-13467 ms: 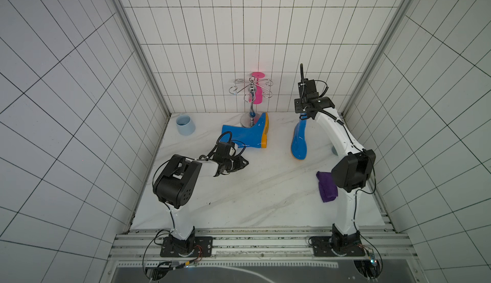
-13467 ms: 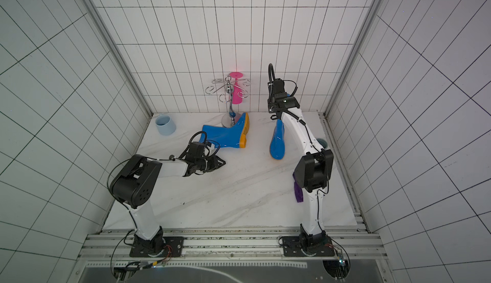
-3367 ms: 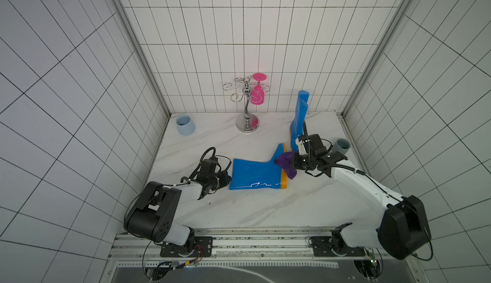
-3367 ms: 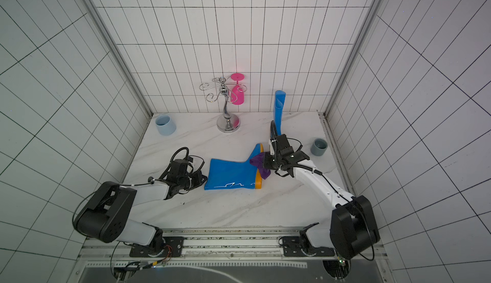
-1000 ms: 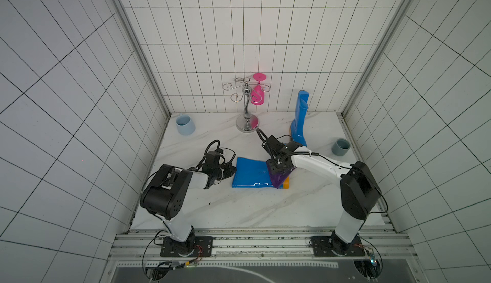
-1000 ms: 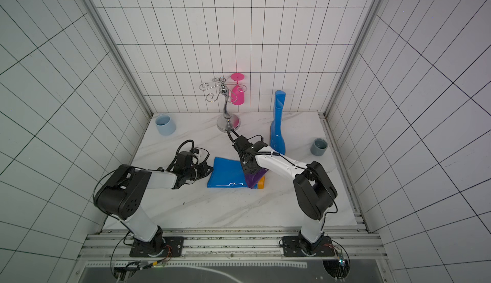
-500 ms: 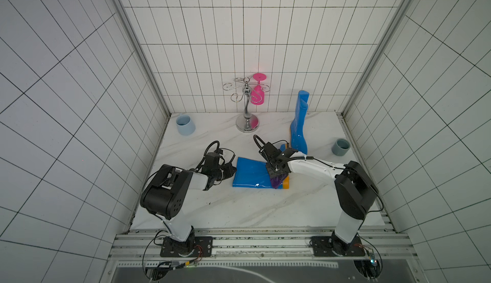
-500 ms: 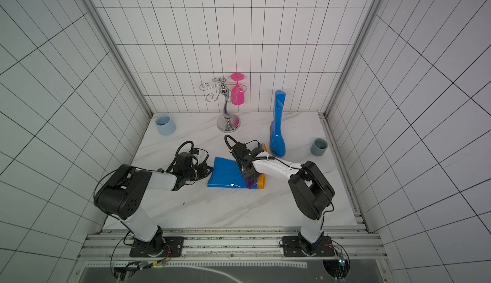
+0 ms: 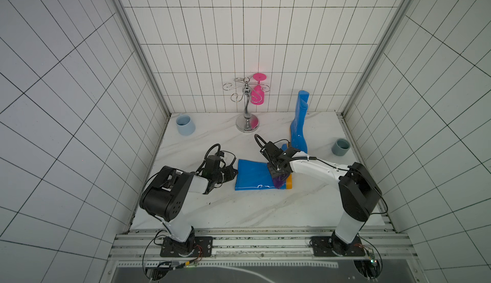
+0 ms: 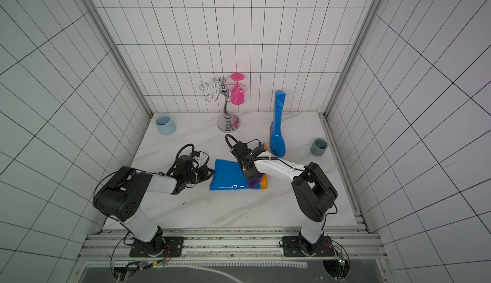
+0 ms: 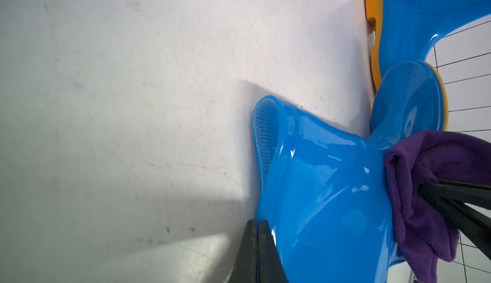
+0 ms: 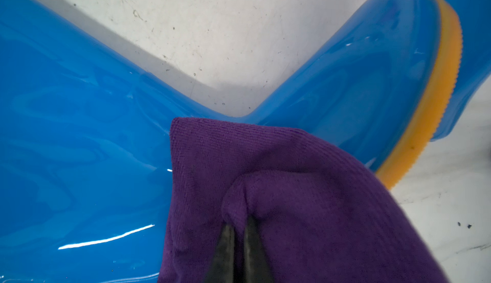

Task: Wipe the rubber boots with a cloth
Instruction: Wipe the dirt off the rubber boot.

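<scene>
My right gripper [image 12: 238,222] has its jaws nipped tight on a fold of the cloth [image 12: 305,202]. The purple rag is draped over the ankle of the lying boot [image 9: 252,175], right next to its orange heel. My left gripper [image 11: 257,224], jaws pressed together on the rim, holds that boot's open shaft end. The upright boot [image 9: 299,125] stands close by the lying boot's toe.

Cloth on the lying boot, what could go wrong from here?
1. The right pincer pinches only a small fold of the cloth; rubbing could pull it free.
2. The left pincer is shut beside the lying boot, not on it, so the boot may slide.
3. The upright boot stands near the toe and could get knocked over.
</scene>
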